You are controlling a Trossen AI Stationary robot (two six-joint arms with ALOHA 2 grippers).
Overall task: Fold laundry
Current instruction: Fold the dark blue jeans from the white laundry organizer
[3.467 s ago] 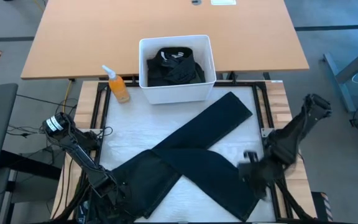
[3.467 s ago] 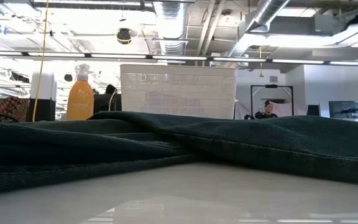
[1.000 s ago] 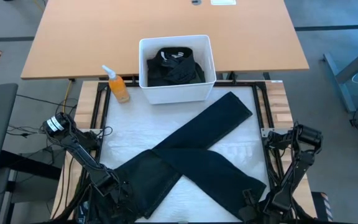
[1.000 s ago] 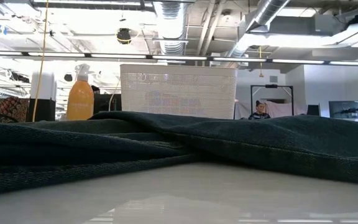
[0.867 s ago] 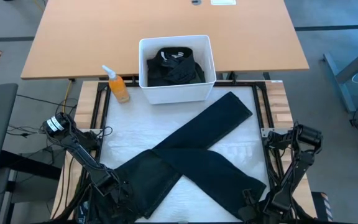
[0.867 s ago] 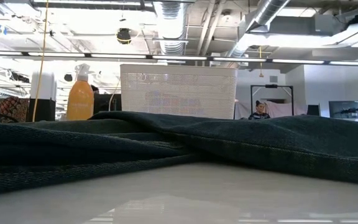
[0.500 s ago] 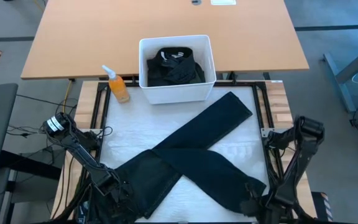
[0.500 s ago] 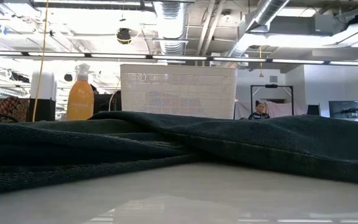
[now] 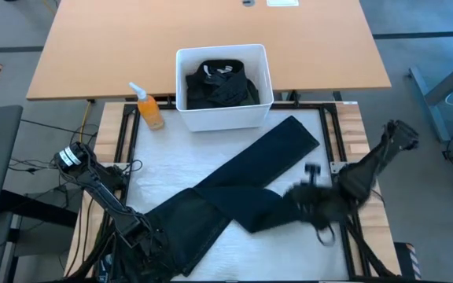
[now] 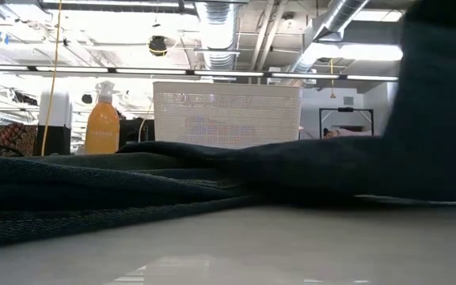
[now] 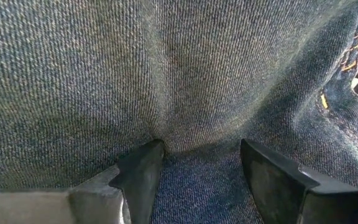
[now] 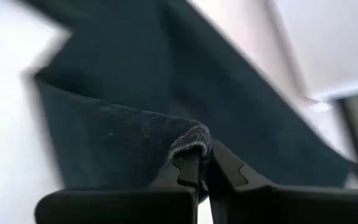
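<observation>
A pair of dark denim trousers (image 9: 242, 185) lies spread across the white table top, one leg reaching to the far right. My right gripper (image 12: 201, 169) is shut on the end of the other leg and hangs above the table's right side (image 9: 303, 200). In the low view that lifted leg (image 10: 442, 95) rises at the right. My left gripper (image 11: 197, 168) stands open at the near left (image 9: 144, 236), its fingers spread on the trousers' upper part. More dark laundry (image 9: 220, 85) fills the white bin (image 9: 181, 79). My right gripper pinches the hemmed edge of the leg end (image 12: 191, 138) between its two fingers, which slant down from the table's right. The end is lifted clear and bunched over the fingertips. The leg hangs slack below, and the trousers' other parts lie on the table. My left gripper's open fingertips (image 11: 143, 163) meet the denim, slanting down from above. Flat cloth shows between them, none of it pinched. Whether they press it down, I cannot tell.
The white bin stands at the table's far edge, with an orange spray bottle (image 9: 149, 108) to its left. A wooden desk (image 9: 211, 31) lies beyond. Bare white table top (image 9: 289, 251) shows at the near right, where the leg lay.
My right gripper has shut on the leg end at the table's near right corner. It has then risen and swung toward the far edge and the middle, tipping as it went. The leg end has lifted clear and folded back; the trousers' other parts have stayed.
</observation>
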